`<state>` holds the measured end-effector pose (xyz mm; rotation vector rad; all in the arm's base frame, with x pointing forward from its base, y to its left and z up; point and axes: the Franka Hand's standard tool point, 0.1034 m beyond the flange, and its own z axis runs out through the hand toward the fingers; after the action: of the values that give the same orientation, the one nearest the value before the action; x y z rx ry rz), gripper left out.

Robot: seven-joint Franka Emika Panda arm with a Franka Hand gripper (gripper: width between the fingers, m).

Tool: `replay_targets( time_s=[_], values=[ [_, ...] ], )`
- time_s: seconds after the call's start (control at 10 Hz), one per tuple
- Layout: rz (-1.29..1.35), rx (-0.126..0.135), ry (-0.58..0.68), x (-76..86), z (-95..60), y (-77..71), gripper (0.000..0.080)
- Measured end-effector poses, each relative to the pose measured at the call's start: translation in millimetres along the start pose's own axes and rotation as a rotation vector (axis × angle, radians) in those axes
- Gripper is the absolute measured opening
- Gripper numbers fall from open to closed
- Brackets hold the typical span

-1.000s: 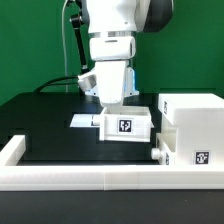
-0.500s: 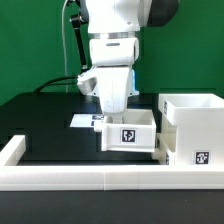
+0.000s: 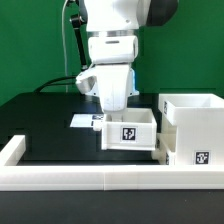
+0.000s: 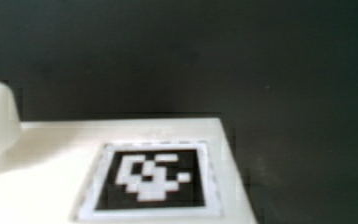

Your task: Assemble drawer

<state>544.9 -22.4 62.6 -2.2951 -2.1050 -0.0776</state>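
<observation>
While the gripper (image 3: pixel 118 103) hangs right over the small box (image 3: pixel 129 129), its tips dip behind the box's back wall, nearly closed, and most likely hold the box. Nearest of all is the rail (image 3: pixel 90 178), a low white wall in front of the gripper. Next comes the box, just below the gripper and above the black table (image 3: pixel 45 125), with its tag (image 3: pixel 127 133) facing out. Beside it, on the exterior view's right, stands the housing (image 3: pixel 192 128), very close to the box, maybe touching. Another white part (image 3: pixel 159 155) sits low between them. Behind the gripper lies the marker board (image 3: pixel 84 121).

If the box goes in crooked, I think it could bump the housing's edge and jam. A weak hold could let the box tip or slip. A hard push could shove the housing out of place.
</observation>
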Motion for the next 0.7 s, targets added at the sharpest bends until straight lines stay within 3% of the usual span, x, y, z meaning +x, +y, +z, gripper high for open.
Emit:
replay_targets(
  time_s=[0.7],
  values=[
    [-0.021, 0.017, 0.002, 9.0, 4.8, -5.2, 0.0042]
  ],
)
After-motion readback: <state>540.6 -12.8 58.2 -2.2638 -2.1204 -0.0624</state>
